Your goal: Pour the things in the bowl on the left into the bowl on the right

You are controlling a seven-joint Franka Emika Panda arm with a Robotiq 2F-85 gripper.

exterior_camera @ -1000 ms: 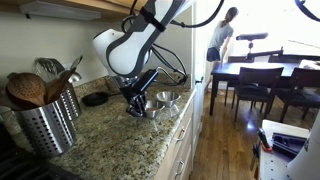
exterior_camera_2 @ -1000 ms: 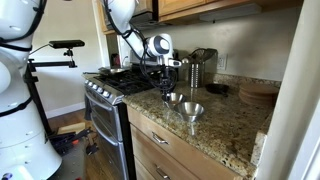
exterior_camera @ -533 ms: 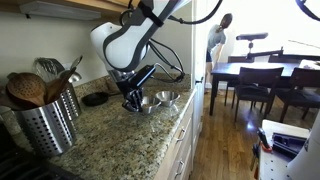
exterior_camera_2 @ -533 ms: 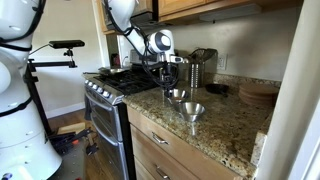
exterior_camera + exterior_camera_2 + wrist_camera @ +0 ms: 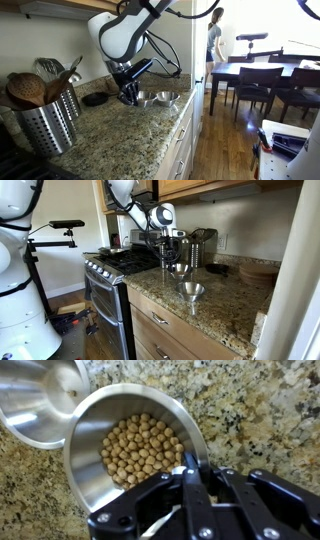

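Note:
My gripper [image 5: 190, 466] is shut on the near rim of a steel bowl [image 5: 90, 465] filled with chickpeas [image 5: 140, 445]. The bowl hangs slightly above the granite counter [image 5: 250, 410]. A second steel bowl [image 5: 35, 400], empty, sits on the counter at the upper left of the wrist view, its rim close to the held bowl. In both exterior views the gripper [image 5: 128, 95] [image 5: 172, 258] holds the filled bowl [image 5: 143, 100] [image 5: 180, 269], with the empty bowl [image 5: 167, 98] [image 5: 191, 290] beside it.
A steel utensil holder [image 5: 45, 120] with spoons stands on the counter. A small black dish [image 5: 96, 99] lies near the wall. A stove [image 5: 112, 265] adjoins the counter. A person [image 5: 215, 35] stands by a dining table [image 5: 255, 72].
The arm has risen and carried the filled bowl up off the counter. The gripper stayed shut on its rim. The empty bowl has not moved.

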